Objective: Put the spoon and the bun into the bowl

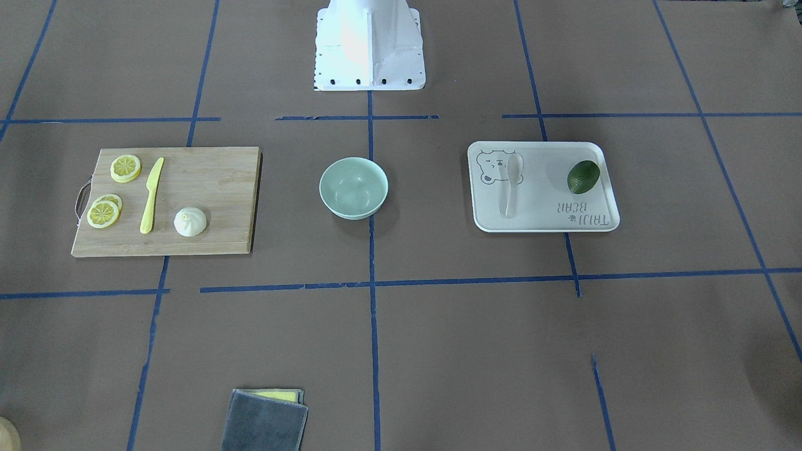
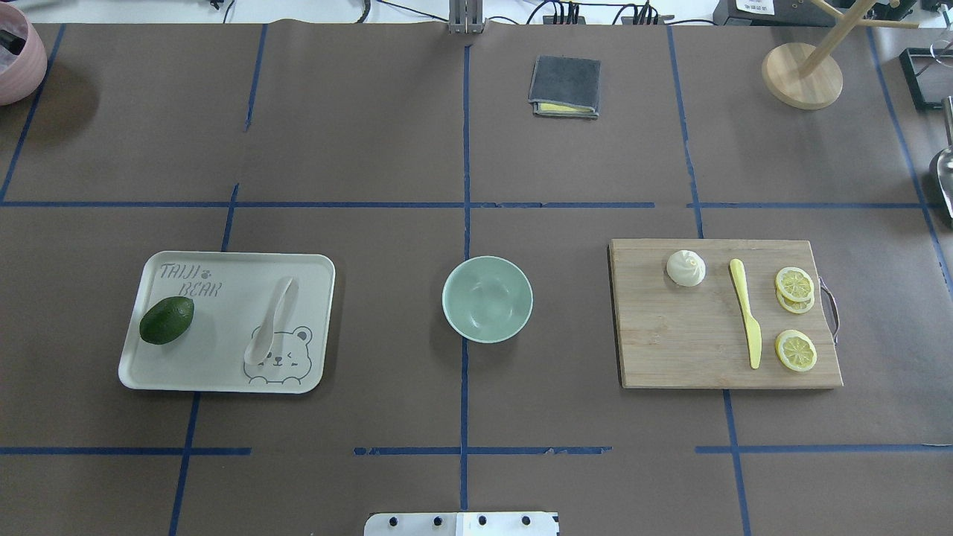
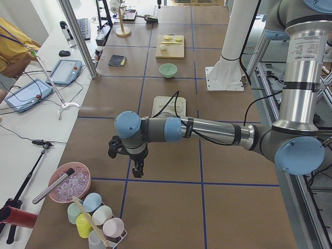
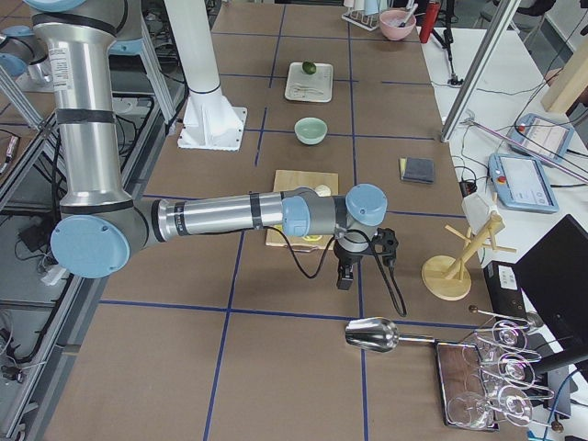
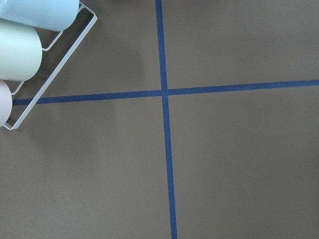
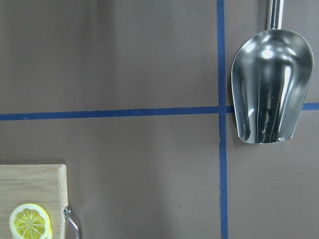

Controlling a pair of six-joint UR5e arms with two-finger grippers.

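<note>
The pale mint-green bowl (image 1: 353, 186) (image 2: 488, 298) stands empty at the table's middle. The off-white spoon (image 1: 512, 185) (image 2: 272, 321) lies on the bear-print tray (image 1: 539, 203) (image 2: 223, 357) on my left side. The white pleated bun (image 1: 190, 222) (image 2: 686, 268) sits on the wooden board (image 1: 213, 188) (image 2: 670, 342) on my right side. My left gripper (image 3: 137, 171) hangs over bare table far out to the left, and my right gripper (image 4: 344, 278) hangs past the board far to the right. Both show only in the side views, so I cannot tell whether they are open or shut.
A green avocado (image 1: 583, 176) lies on the tray. A yellow knife (image 1: 151, 194) and lemon slices (image 1: 125, 168) lie on the board. A grey cloth (image 2: 565, 86) lies at the far side. A metal scoop (image 6: 269, 84), a cup rack (image 5: 20, 50) and a wooden stand (image 2: 802, 74) are at the table's ends.
</note>
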